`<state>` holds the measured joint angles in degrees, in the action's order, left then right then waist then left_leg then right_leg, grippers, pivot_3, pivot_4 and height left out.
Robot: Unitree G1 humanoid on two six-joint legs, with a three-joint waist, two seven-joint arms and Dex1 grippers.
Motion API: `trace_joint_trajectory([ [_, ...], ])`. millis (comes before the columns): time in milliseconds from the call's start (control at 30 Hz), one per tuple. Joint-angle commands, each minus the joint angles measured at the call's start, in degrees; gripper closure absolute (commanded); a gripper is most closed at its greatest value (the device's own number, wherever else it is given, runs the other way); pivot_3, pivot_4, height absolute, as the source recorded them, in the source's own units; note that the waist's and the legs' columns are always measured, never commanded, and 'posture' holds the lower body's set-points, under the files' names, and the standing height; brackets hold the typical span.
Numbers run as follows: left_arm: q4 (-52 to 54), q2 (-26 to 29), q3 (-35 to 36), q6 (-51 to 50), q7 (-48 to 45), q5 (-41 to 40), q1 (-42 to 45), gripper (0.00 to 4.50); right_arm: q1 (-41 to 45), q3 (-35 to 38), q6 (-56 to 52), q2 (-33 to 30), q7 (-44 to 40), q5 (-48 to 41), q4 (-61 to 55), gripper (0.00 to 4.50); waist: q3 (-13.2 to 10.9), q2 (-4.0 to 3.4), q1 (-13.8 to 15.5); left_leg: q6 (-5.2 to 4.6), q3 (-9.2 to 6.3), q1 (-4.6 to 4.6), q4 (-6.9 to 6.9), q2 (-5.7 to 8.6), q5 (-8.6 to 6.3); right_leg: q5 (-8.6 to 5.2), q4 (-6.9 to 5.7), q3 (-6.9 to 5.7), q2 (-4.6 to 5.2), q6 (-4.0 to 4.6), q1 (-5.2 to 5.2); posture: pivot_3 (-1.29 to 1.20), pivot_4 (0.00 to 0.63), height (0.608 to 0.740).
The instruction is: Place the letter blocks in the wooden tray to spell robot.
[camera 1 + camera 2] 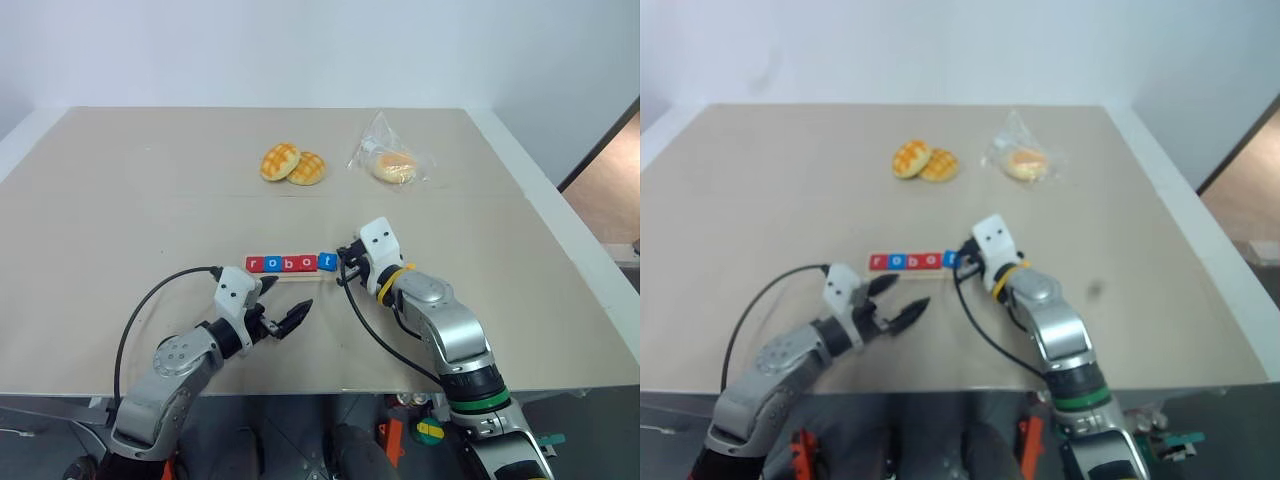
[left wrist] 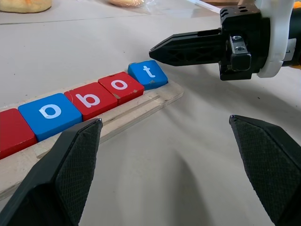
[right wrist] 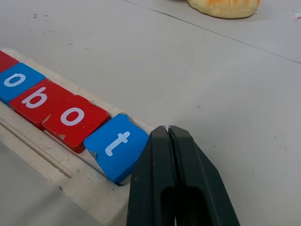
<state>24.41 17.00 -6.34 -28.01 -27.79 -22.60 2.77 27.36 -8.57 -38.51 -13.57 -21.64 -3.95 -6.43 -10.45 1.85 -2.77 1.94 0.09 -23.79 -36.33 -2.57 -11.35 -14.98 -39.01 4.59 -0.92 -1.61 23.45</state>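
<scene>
You're seeing the letter blocks [image 1: 291,263] sitting in the wooden tray [image 2: 141,107] at mid-frame, reading "robot" (the blue t block [image 3: 116,145] slightly askew). Your right gripper [image 3: 169,136] is pinching shut, empty, beside it; your left gripper [image 1: 283,308] is gaping wide

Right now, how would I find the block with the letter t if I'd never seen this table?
Find the long pale wooden tray in the middle of the tan table. Follow its row of small square letter blocks to the end by the shut right gripper. The blue t block sits slightly crooked beside a red o.
</scene>
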Motion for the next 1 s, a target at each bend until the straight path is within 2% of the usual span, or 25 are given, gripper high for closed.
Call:
trace_joint_trajectory([
  [33,1.6,0.0,0.3,0.4,-0.1,-0.4,0.3,0.00,0.7,1.2,0.8,-0.9,0.2,0.1,-1.3,4.49,0.0,0.00,0.0,0.00,0.00,0.00,0.00,0.00,0.00,0.00,0.00,0.00,0.00,0.00,0.00,0.00,0.150,0.740],
  [267,1.2,0.1,0.3,0.8,-0.4,-0.2,0.8,0.00,-1.2,-0.6,0.2,-0.4,0.7,0.0,-2.6,4.49,0.0,0.00,0.0,0.00,-0.01,0.00,0.00,0.00,0.00,0.00,0.00,-0.01,0.00,0.00,0.00,0.00,0.150,0.740],
  [1000,1.1,0.0,0.4,0.5,-0.2,-0.3,0.7,0.00,0.5,-1.5,0.6,0.5,0.7,0.5,-1.3,4.49,0.0,0.00,0.0,0.00,0.00,0.00,0.00,0.00,0.00,0.00,0.01,0.00,0.00,0.00,0.01,0.00,0.150,0.740],
])
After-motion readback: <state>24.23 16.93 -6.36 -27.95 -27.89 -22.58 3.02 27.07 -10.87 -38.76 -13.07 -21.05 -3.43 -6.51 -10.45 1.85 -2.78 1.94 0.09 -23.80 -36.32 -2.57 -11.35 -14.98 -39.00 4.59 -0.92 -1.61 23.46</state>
